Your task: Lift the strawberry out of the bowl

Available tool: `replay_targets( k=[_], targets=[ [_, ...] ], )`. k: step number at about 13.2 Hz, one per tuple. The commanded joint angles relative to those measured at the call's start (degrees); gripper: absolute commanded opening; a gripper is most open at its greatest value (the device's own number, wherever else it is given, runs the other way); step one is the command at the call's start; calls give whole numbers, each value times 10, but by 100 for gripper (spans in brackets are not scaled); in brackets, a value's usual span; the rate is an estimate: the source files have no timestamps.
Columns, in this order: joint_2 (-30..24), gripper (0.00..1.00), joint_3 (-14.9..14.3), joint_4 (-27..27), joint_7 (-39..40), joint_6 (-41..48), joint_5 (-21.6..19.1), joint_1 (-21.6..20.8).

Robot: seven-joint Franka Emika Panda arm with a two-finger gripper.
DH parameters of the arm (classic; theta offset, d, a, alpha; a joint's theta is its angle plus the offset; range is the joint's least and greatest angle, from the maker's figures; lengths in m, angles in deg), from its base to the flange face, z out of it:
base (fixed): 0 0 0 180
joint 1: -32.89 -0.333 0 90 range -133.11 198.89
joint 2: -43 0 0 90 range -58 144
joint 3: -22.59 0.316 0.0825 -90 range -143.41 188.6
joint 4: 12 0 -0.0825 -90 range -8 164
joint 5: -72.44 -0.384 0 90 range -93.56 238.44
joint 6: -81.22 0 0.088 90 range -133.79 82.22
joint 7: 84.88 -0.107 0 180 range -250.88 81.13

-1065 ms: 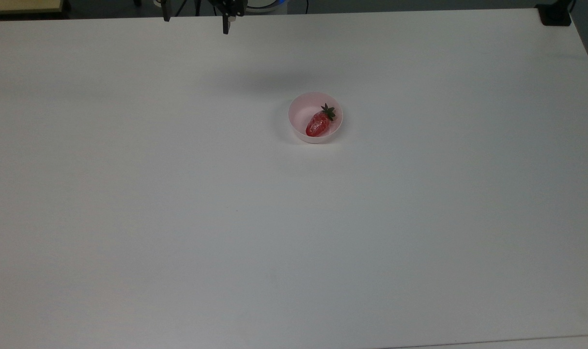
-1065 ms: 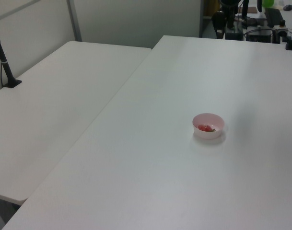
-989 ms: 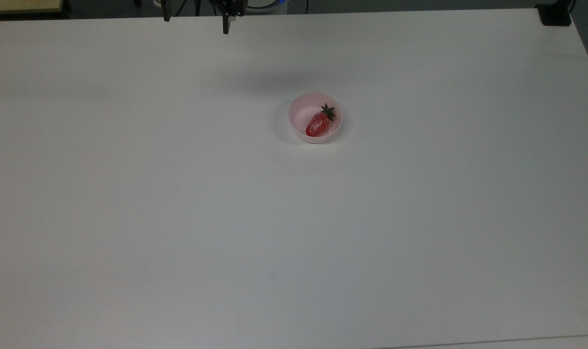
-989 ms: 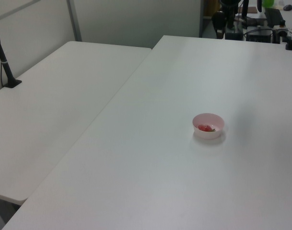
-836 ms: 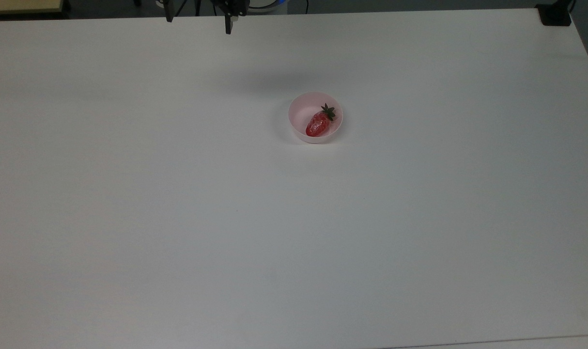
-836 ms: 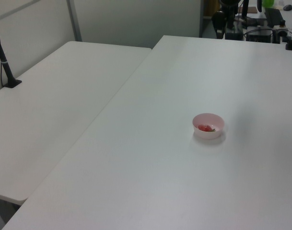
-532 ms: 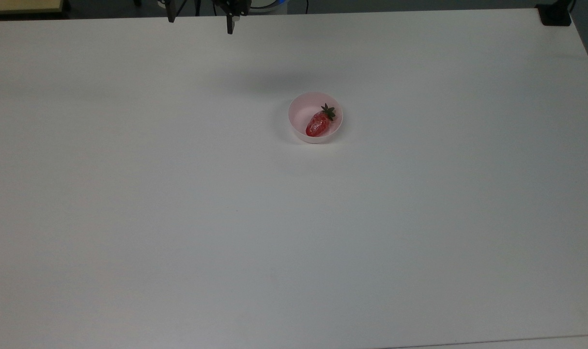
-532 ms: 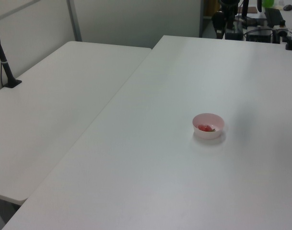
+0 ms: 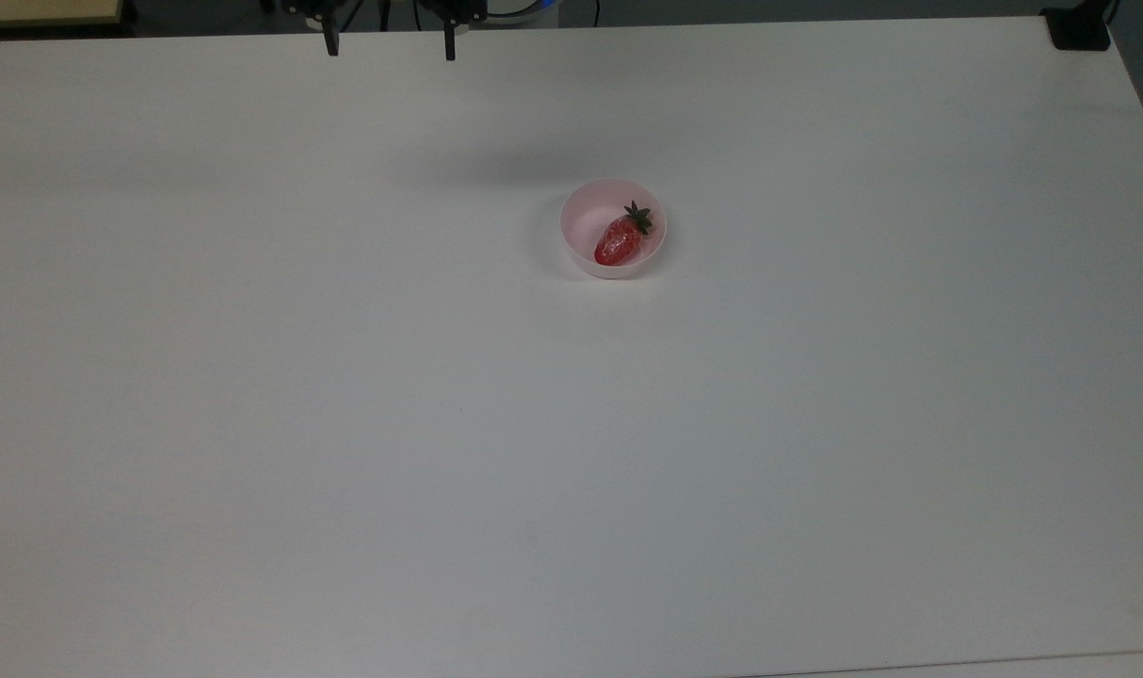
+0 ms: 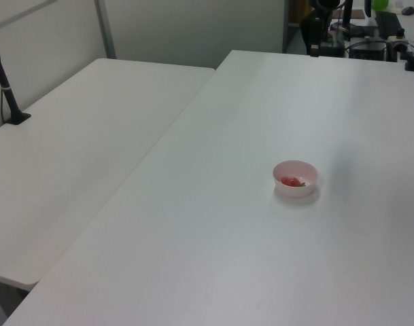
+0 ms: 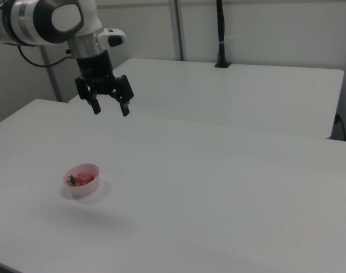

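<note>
White table [image 9: 346, 424] [image 10: 213, 224] [image 11: 229, 187], broad and plain, with a second white table [image 10: 77, 136] [image 11: 229, 91] set alongside it and pale partition walls behind

Strawberry [image 9: 619, 239] [image 10: 291, 181] [image 11: 83, 179] lay on its side inside the bowl [image 9: 581, 217] [image 10: 296, 168] [image 11: 90, 169]; glossy red, green cap toward the top view's upper right, red tip toward the lower left, resting roughly in the middle of the bowl. Untouched, not lifted

Bowl pale pink, round, upright on the table, a little above and right of centre in the top view; at the lower left of the right view

Gripper [image 9: 391, 42] [image 11: 109, 107] hung in the air, well apart from the bowl and well above the table. In the right view above and slightly right of the bowl; in the top view at the upper edge, left of the bowl. Two dark fingers [image 9: 331, 42] [image 11: 95, 106] pointed downward and spread wide, a clear gap between them; nothing held, nothing touched. In the top view the other finger [image 9: 450, 42] poked in at the same height

Arm [image 11: 48, 20] white and grey, reached in from the right view's upper left, black hand below a rounded joint

Soft shadow [image 9: 515, 165] on the table just above the bowl in the top view. Black post [image 10: 6, 85] [image 11: 221, 34] clamped upright on the second table; black clamp [image 9: 1078, 26] at the top view's upper right corner
</note>
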Motion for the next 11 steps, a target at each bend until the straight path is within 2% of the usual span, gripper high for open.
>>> replay_targets(
  k=[1,4,5,6,7,8,9,11],
  targets=[
    [1,100,1,4,32,41,-9,-10],
    [7,100,29,48,-88,10,-10,-24],
    [7,100,43,68,-129,-6,-10,-25],
    [8,100,69,97,-181,-38,-10,-25],
    [27,100,86,106,-189,-55,-5,-26],
    [69,100,98,88,-172,-52,-2,-30],
    [84,100,108,85,-175,-51,-2,-33],
    [108,100,121,92,-225,-59,-4,-42]
  ],
)
